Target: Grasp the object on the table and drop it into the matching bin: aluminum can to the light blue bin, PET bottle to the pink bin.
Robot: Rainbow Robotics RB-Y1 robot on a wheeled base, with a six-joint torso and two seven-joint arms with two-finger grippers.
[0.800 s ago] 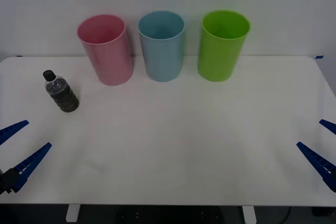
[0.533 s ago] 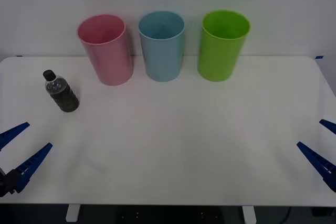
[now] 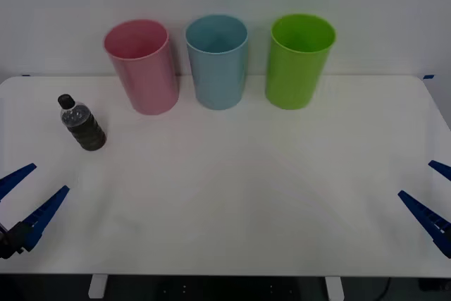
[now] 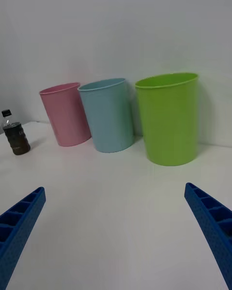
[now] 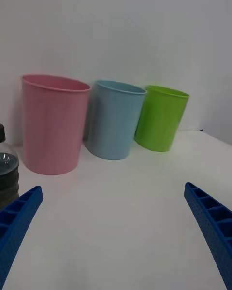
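The PET bottle (image 3: 83, 123), small and clear with a black cap and dark lower body, stands upright at the left of the white table (image 3: 232, 195). It shows in the right wrist view (image 4: 14, 134) and at the edge of the left wrist view (image 5: 7, 174). The pink bin (image 3: 143, 68) stands at the back behind the bottle, with the light blue bin (image 3: 218, 65) next to it. My left gripper (image 3: 32, 195) hangs open near the front left edge, short of the bottle. My right gripper (image 3: 433, 192) is open at the front right edge, far from the bottle.
A green bin (image 3: 299, 61) stands to the right of the light blue one, all three in a row along the back by the white wall. The wide middle and front of the tabletop lie bare between the two grippers.
The left gripper has shifted very slightly at the front left edge. The bottle, the bins and the right gripper have not moved.
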